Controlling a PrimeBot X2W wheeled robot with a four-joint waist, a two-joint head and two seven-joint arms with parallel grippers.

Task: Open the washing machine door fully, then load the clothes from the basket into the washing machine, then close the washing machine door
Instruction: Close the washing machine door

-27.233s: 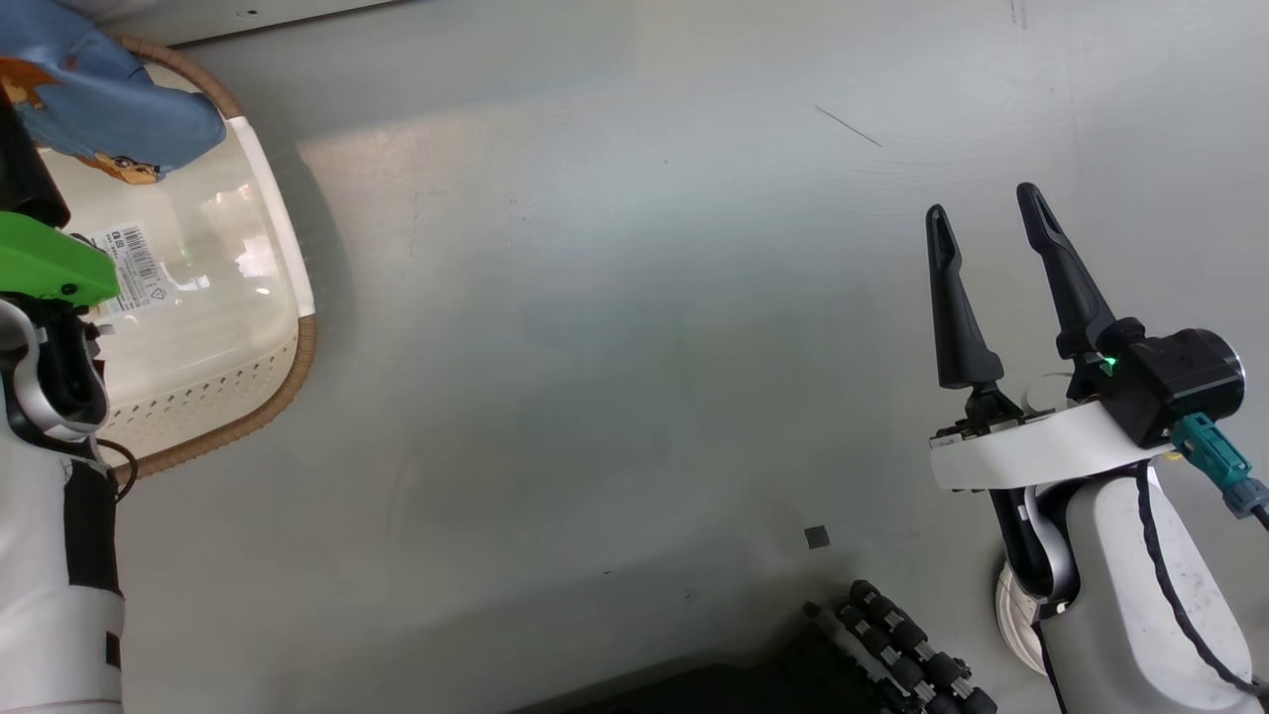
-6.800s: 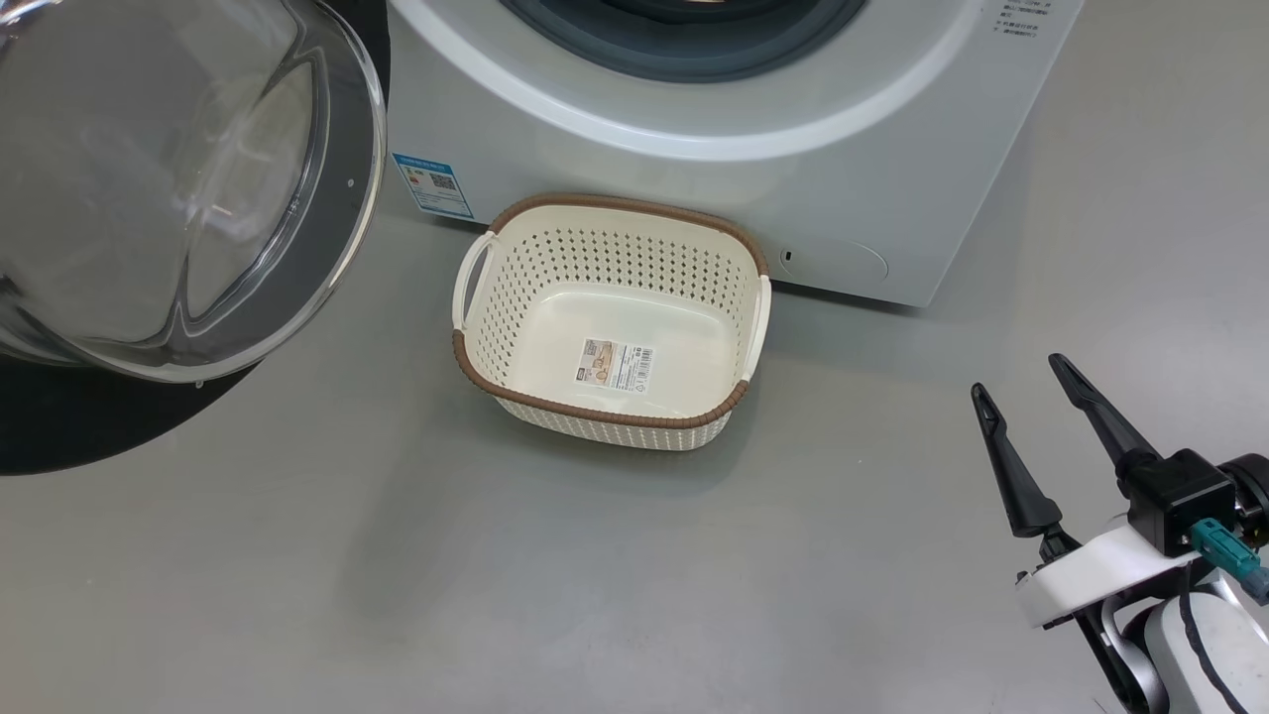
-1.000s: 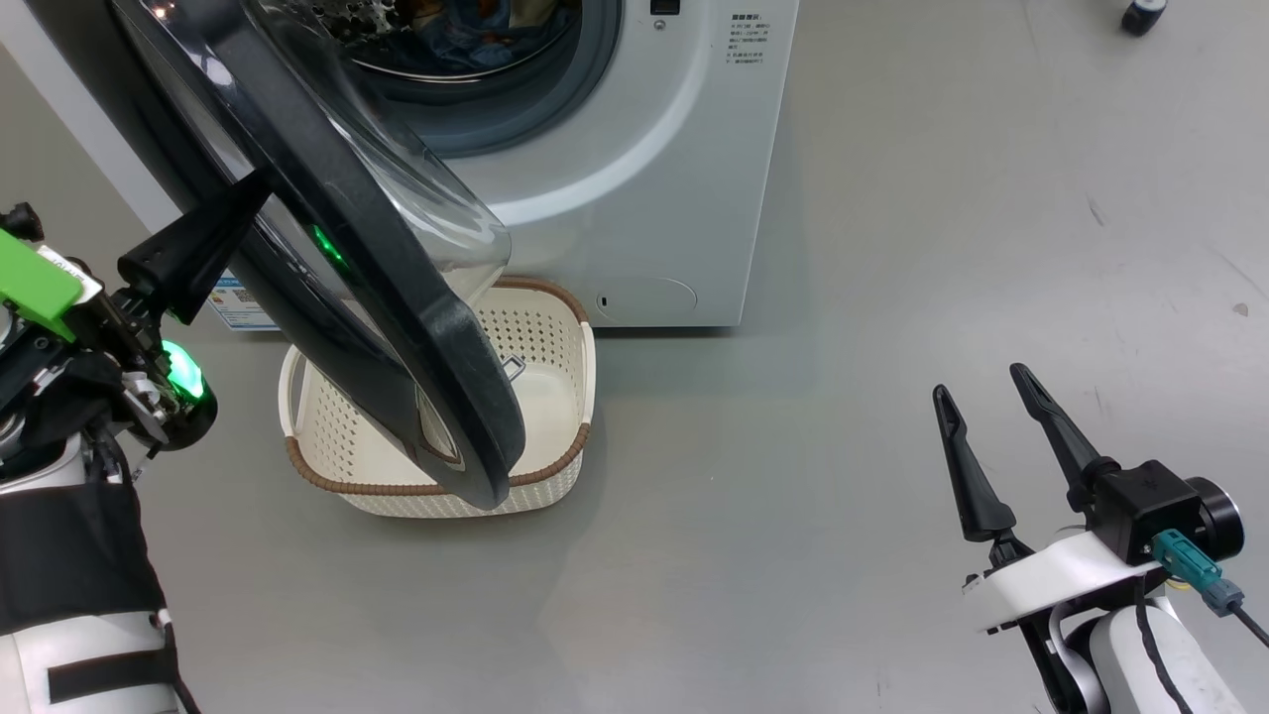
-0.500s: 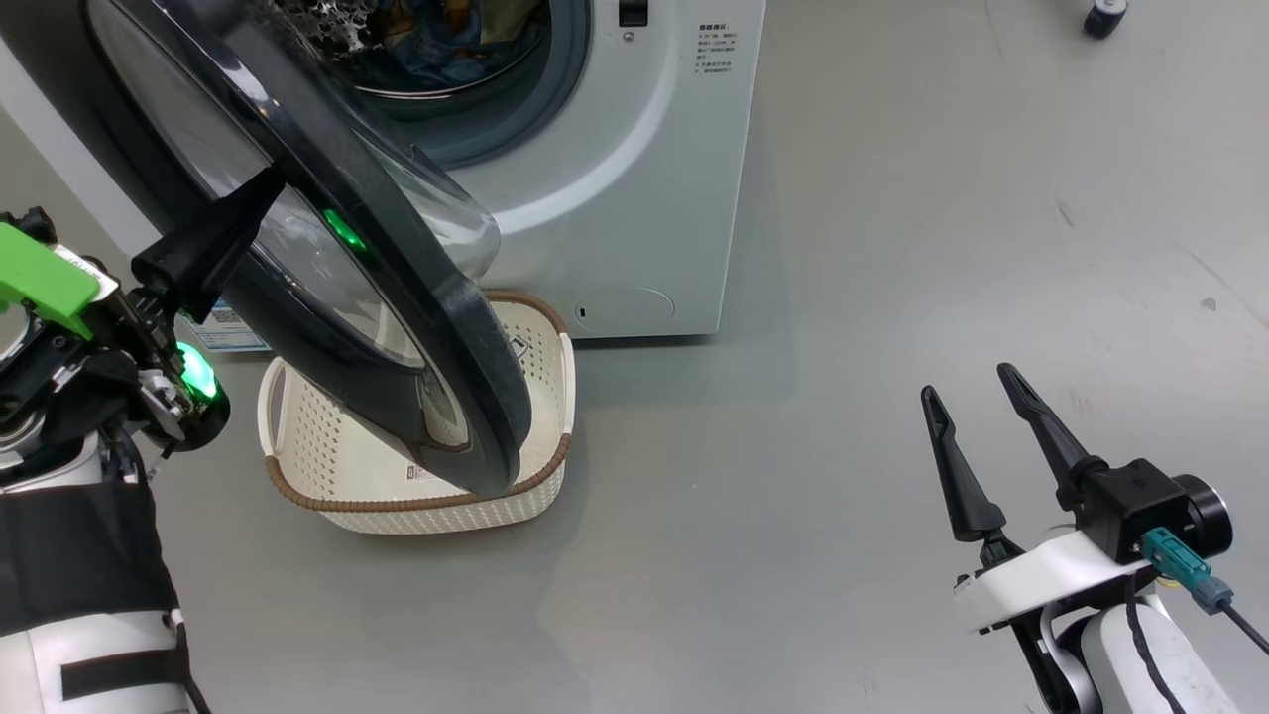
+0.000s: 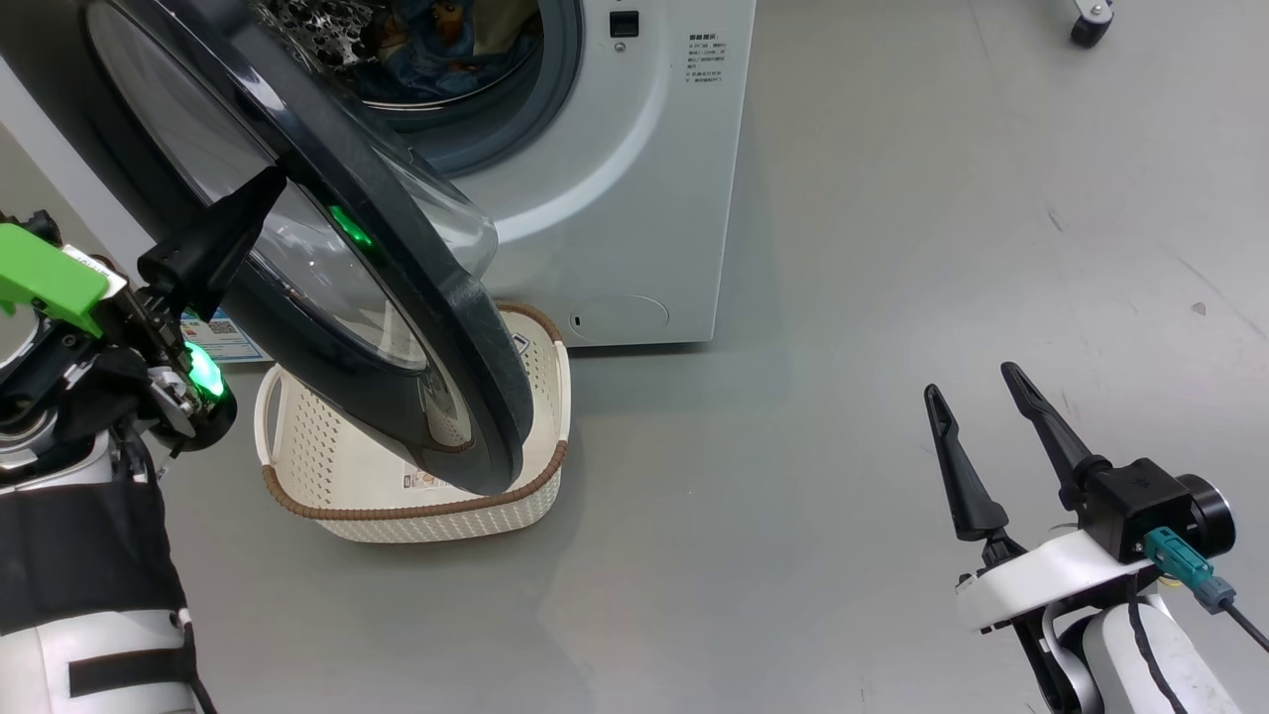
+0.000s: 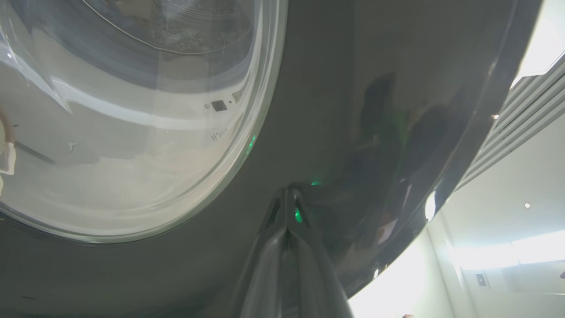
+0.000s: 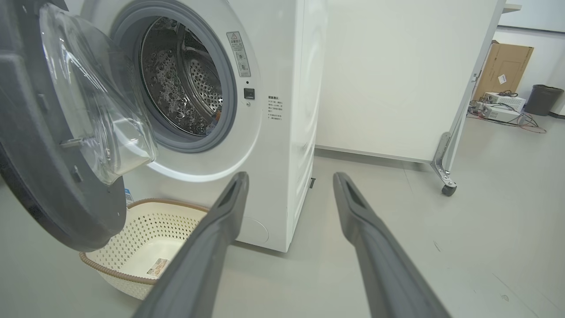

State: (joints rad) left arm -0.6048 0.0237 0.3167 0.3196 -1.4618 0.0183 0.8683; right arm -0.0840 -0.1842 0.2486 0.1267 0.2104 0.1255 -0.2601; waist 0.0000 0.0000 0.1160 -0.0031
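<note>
The washing machine (image 5: 634,198) stands at the top of the head view with its door (image 5: 397,327) swung part way, glossy black rim outward. My left gripper (image 5: 270,186) is shut, its tip pressed against the outer face of the door's black rim (image 6: 335,132) beside the glass bowl (image 6: 132,110). Blue clothes (image 5: 436,50) lie inside the steel drum (image 7: 185,88). The basket (image 5: 327,466) sits on the floor under the door, with just its label sticker inside. My right gripper (image 5: 972,382) hangs open at the lower right, far from the machine, holding nothing (image 7: 291,176).
Grey floor spreads to the right of the machine. A white wheeled partition (image 7: 388,79) stands behind the washer, its caster (image 7: 449,190) on the floor. A cardboard box (image 7: 503,70) and a dark bin (image 7: 543,99) sit at the far right.
The door has swung a little toward the machine's opening, my shut left gripper staying against its outer rim. The head camera has shifted slightly. The right arm has barely moved.
</note>
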